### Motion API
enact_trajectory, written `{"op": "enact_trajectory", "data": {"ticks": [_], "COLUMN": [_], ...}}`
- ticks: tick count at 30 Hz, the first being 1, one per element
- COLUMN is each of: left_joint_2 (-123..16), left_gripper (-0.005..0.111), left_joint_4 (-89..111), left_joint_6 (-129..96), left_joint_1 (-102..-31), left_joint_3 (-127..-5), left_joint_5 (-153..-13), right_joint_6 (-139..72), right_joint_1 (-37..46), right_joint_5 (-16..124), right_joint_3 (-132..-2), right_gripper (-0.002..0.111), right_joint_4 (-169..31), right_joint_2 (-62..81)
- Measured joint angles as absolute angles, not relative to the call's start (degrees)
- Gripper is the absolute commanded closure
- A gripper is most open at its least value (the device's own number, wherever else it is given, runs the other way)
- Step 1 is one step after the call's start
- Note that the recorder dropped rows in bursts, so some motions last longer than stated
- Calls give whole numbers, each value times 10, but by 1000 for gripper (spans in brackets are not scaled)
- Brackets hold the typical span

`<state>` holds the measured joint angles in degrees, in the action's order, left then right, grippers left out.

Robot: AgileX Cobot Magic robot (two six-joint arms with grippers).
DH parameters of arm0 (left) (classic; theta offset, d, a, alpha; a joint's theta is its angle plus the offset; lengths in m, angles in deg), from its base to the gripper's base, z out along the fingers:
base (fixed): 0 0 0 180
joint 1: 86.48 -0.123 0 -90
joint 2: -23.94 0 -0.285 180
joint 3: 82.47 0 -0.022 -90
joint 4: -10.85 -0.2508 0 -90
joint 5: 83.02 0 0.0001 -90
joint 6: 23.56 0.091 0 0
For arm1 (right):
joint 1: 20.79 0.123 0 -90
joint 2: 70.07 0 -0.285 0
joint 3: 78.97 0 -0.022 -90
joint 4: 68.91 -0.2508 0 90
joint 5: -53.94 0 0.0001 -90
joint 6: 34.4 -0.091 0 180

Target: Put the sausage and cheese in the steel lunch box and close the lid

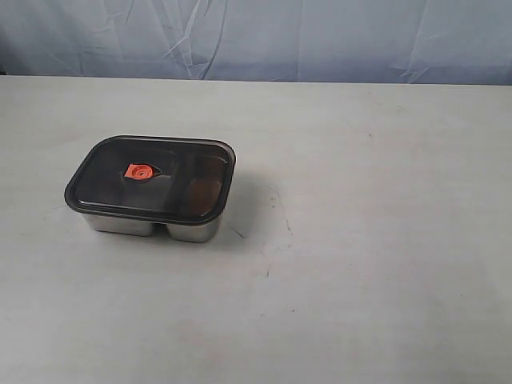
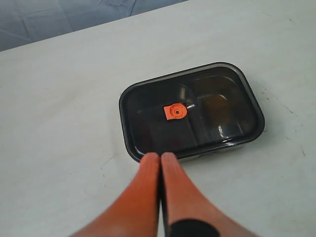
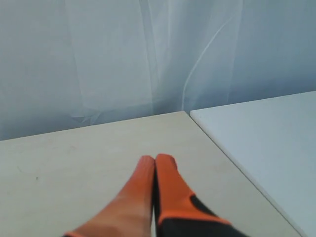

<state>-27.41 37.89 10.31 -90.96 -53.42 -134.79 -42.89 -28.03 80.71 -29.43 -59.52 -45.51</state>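
The steel lunch box (image 1: 156,227) stands on the table at the left, with the dark smoky lid (image 1: 152,178) lying flat over it and its orange valve (image 1: 140,170) in the middle. Through the lid (image 2: 191,109) a dull orange-brown shape (image 1: 206,190) shows in the right compartment; I cannot tell if it is the cheese. The sausage is hidden. My left gripper (image 2: 159,157) is shut and empty, held high above the table, well away from the box. My right gripper (image 3: 155,159) is shut and empty over bare table, away from the box. Neither gripper shows in the exterior view.
A blue-grey cloth backdrop (image 1: 256,36) hangs behind the table's far edge. In the right wrist view a white panel (image 3: 266,133) adjoins the beige tabletop (image 3: 74,163) along a straight seam.
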Motion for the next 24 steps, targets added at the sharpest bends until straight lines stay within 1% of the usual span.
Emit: {"op": "enact_trajectory", "data": {"ticks": [4, 13, 20, 24], "left_joint_2": [-274, -274, -274, -274], "left_gripper": [107, 107, 107, 107], "left_joint_4": [379, 379, 379, 379], "left_joint_6": [103, 103, 103, 103], "left_joint_1": [-910, -910, -910, -910], "left_joint_3": [-534, -534, -534, -534], "left_joint_5": [-1348, -1348, -1348, -1348], "right_joint_6": [-431, -434, -367, -344], "right_joint_1": [-285, -285, -285, -285], "right_joint_5": [773, 619, 606, 620], "right_joint_3": [-239, -107, -28, -20], "right_gripper": [109, 109, 109, 109], "right_joint_4": [-615, -660, -670, -680], "right_joint_2": [-504, -513, -567, -602]}}
